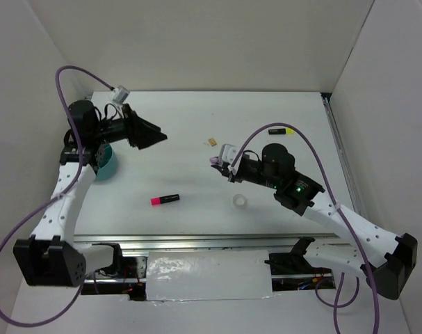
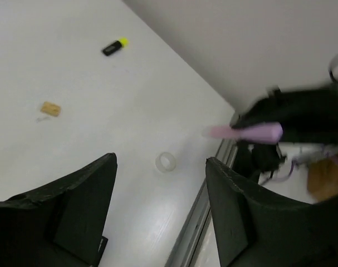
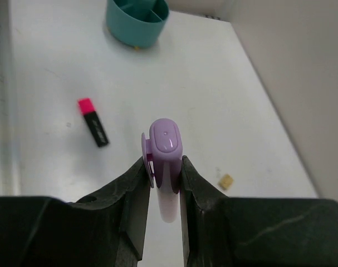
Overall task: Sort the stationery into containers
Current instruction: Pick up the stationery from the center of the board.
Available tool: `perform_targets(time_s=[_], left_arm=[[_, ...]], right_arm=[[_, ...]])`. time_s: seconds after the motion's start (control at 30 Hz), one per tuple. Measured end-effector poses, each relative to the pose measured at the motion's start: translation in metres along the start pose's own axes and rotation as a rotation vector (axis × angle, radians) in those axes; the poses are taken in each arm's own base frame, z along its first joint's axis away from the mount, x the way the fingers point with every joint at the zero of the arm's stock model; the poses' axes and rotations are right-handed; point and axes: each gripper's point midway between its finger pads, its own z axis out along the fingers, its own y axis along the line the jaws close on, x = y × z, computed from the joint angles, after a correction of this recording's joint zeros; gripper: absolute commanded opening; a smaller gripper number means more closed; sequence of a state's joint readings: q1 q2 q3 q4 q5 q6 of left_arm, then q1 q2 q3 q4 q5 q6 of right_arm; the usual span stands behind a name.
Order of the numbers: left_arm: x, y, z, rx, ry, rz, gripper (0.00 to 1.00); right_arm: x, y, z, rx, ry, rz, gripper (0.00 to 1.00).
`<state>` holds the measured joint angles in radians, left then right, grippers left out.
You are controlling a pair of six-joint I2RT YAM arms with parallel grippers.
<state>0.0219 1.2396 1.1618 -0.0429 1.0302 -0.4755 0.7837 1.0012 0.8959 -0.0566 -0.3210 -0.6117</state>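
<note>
My right gripper (image 3: 164,167) is shut on a lilac-pink marker (image 3: 166,142) and holds it above the table, right of centre (image 1: 215,160). My left gripper (image 1: 151,138) is open and holds nothing; it hangs above the table just right of the round teal cup (image 1: 108,162). A pink-and-black marker (image 1: 165,200) lies at the front middle of the table. The clear tape ring (image 1: 240,201) lies to its right. Behind the right gripper rests a tan eraser (image 1: 211,141), and a black-yellow marker (image 1: 281,130) lies at the back right. No pens show.
The teal cup (image 3: 137,22) has dividers inside. White walls close in the table on the left, back and right. A metal rail (image 1: 197,240) runs along the near edge. Purple cables loop over both arms.
</note>
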Motion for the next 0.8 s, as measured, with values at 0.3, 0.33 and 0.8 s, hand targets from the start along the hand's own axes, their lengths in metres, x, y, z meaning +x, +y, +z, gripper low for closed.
perform_targets(time_s=[0.3, 0.33, 0.8], left_arm=[[0.052, -0.132, -0.017, 0.377, 0.062, 0.480, 0.69], [0.055, -0.137, -0.017, 0.401, 0.070, 0.491, 0.68], [0.091, -0.160, 0.007, 0.531, 0.169, 0.513, 0.61]], right_arm=[[-0.019, 0.034, 0.007, -0.132, -0.028, 0.401, 0.00], [-0.021, 0.036, 0.008, -0.144, -0.027, 0.429, 0.00], [-0.064, 0.059, 0.013, -0.264, -0.092, 0.517, 0.00]])
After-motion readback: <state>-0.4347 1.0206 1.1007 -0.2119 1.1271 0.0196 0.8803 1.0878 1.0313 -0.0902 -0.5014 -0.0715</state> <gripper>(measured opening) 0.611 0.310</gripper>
